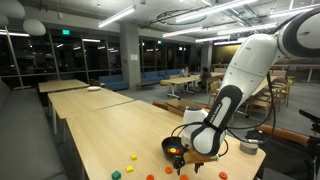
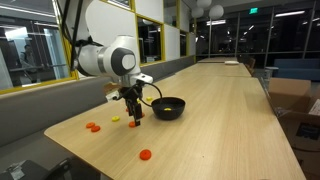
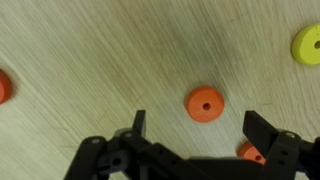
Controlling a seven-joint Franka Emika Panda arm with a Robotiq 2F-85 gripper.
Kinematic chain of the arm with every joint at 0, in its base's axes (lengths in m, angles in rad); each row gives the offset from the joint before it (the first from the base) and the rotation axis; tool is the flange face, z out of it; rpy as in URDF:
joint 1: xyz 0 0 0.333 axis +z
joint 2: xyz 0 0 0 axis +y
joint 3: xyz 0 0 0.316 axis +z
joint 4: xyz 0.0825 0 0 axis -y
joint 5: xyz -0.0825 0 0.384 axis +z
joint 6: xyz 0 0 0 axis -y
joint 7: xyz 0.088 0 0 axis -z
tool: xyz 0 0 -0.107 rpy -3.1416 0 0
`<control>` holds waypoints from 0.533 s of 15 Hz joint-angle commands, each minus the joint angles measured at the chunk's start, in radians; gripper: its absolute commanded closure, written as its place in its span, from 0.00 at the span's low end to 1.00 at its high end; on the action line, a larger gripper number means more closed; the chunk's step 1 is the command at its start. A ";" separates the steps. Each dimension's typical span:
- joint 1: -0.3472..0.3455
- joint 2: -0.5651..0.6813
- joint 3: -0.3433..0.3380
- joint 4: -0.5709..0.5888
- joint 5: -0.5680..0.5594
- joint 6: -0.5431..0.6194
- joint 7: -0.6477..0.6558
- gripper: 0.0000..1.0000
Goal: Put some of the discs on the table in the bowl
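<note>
My gripper (image 3: pixel 200 126) is open and points down at the table (image 3: pixel 90 60), with nothing between its fingers. An orange disc (image 3: pixel 205 104) with a centre hole lies flat just ahead of the gap. A second orange disc (image 3: pixel 250 152) is half hidden by the right finger. More discs sit at the edges: an orange one (image 3: pixel 3 87) and a yellow-green one (image 3: pixel 308 44). In both exterior views the gripper (image 1: pixel 180 160) (image 2: pixel 133 115) hangs low beside the black bowl (image 1: pixel 172 146) (image 2: pixel 168 107). Loose discs (image 2: pixel 93 127) (image 1: pixel 133 157) lie scattered around it.
A grey round puck (image 1: pixel 248 146) sits near the table's edge past the arm. The long pale table (image 2: pixel 225 100) runs far back, and similar tables (image 1: pixel 70 88) stand behind. An orange disc (image 2: pixel 145 154) lies near the front edge.
</note>
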 commanded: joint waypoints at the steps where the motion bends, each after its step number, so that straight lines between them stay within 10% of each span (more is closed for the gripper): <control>1: 0.038 0.029 -0.034 0.048 -0.009 -0.037 -0.009 0.00; 8: 0.126 0.061 -0.114 0.062 -0.057 -0.009 0.050 0.00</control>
